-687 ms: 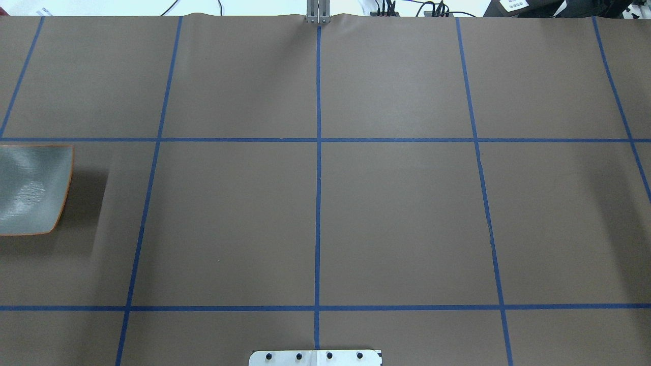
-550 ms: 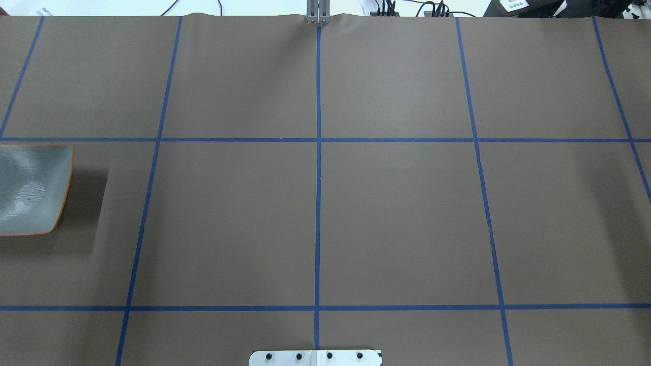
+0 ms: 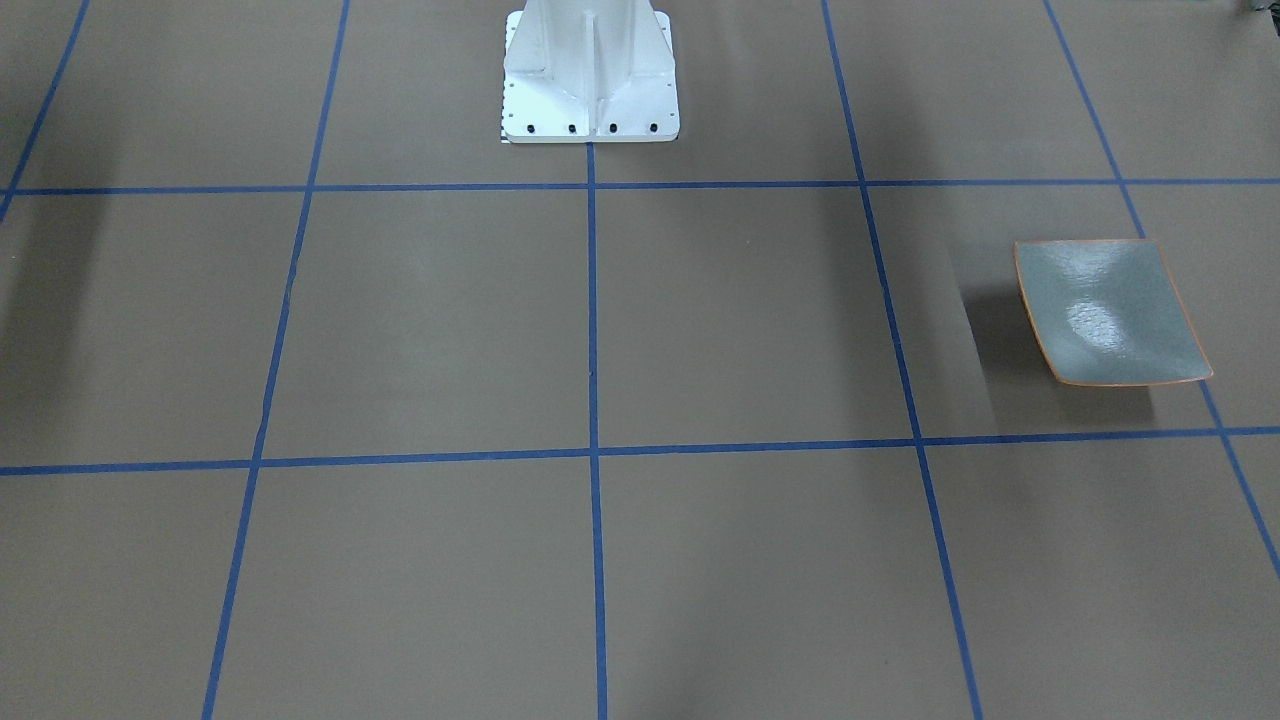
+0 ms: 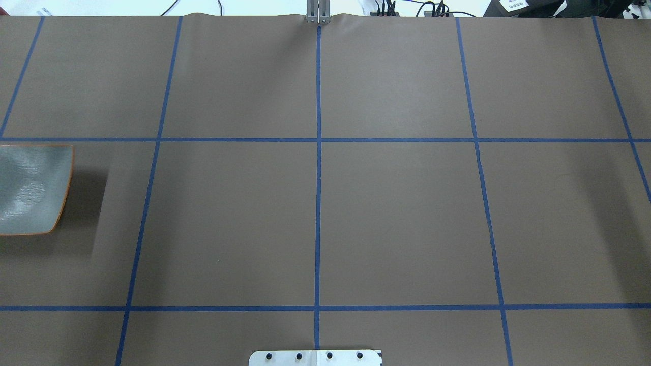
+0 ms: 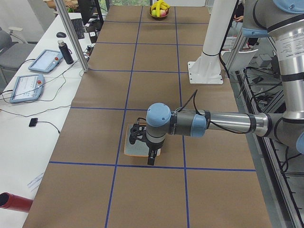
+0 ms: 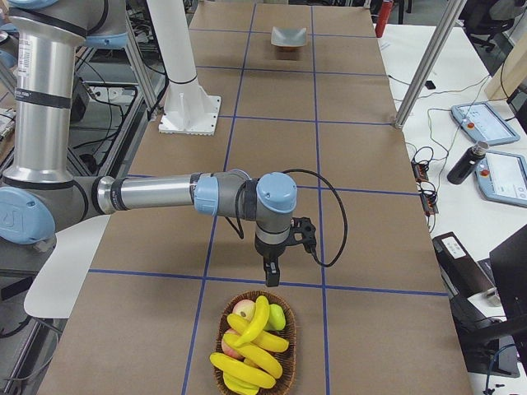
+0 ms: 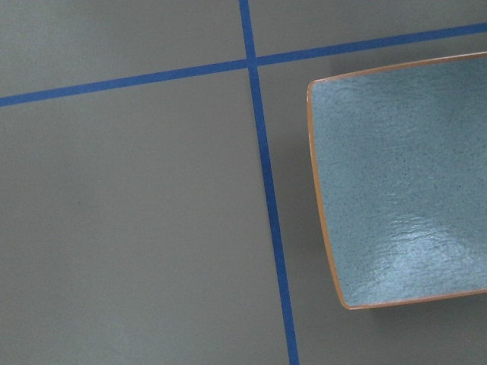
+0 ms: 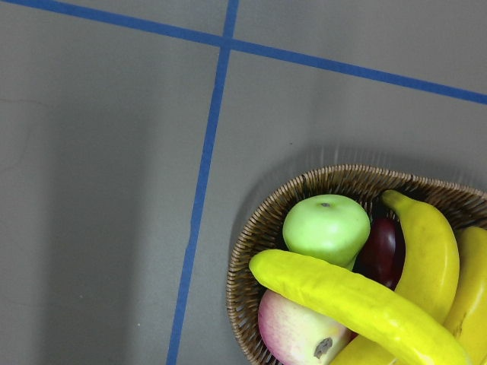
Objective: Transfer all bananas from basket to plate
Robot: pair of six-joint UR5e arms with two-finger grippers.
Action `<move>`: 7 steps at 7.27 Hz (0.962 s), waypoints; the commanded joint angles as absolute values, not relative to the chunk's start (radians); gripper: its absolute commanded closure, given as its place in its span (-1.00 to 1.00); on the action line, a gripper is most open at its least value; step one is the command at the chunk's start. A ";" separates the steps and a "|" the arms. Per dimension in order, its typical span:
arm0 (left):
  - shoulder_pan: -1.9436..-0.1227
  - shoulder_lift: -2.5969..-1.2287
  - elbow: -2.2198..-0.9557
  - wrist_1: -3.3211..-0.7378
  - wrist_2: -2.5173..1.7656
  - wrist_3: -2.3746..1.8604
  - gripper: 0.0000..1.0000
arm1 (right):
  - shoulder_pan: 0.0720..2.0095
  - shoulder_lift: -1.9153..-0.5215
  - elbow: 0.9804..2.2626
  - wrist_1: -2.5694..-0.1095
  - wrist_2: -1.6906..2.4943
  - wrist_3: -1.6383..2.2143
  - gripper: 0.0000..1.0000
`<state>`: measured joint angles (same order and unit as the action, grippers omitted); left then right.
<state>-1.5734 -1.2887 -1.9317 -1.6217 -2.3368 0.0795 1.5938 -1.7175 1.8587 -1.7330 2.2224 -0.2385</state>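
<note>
The right tool (image 6: 272, 278) hangs fingers-down over the tabletop (image 4: 396, 213), just short of the basket (image 6: 221, 333); whether it is released or clenched I cannot tell, since only the side view shows it, small and dark. Nothing seems to be in it. I judge it is held there ready to reach in, as its wrist camera takes in only the near part of the basket. The basket stands at the right end edge of the tabletop. The bananas (image 6: 257, 352) are all in it, piled on top. One banana lies across a green apple (image 8: 326, 226) and a pink apple (image 8: 293, 327), with a dark plum (image 8: 384, 247) behind; lying highest and clear of the rim, it looks the easiest first pick.

The left tool (image 5: 151, 160) hovers over the plate (image 5: 133, 149); its state too I cannot tell. The plate sits bare toward the left end, well apart from the basket. With fruit and dish at opposite ends, the left arm is probably stationed there to receive or place, so no transfer has begun; a glossy curved skin may slip under a narrow pinch.
</note>
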 commanded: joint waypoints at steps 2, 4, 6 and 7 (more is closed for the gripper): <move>-1.580 -1.327 -1.988 -1.621 -2.338 0.080 -1.00 | 1.594 -1.681 1.835 -1.551 2.229 -0.236 -1.00; -1.578 -1.319 -1.973 -1.624 -2.338 0.083 -1.00 | 1.594 -1.706 1.836 -1.520 2.229 -0.294 -1.00; -1.578 -1.319 -1.951 -1.624 -2.338 0.081 -1.00 | 1.597 -1.713 1.780 -1.528 2.270 -0.498 -1.00; -1.578 -1.322 -1.942 -1.624 -2.338 0.081 -1.00 | 1.641 -1.697 1.681 -1.526 2.364 -0.617 -1.00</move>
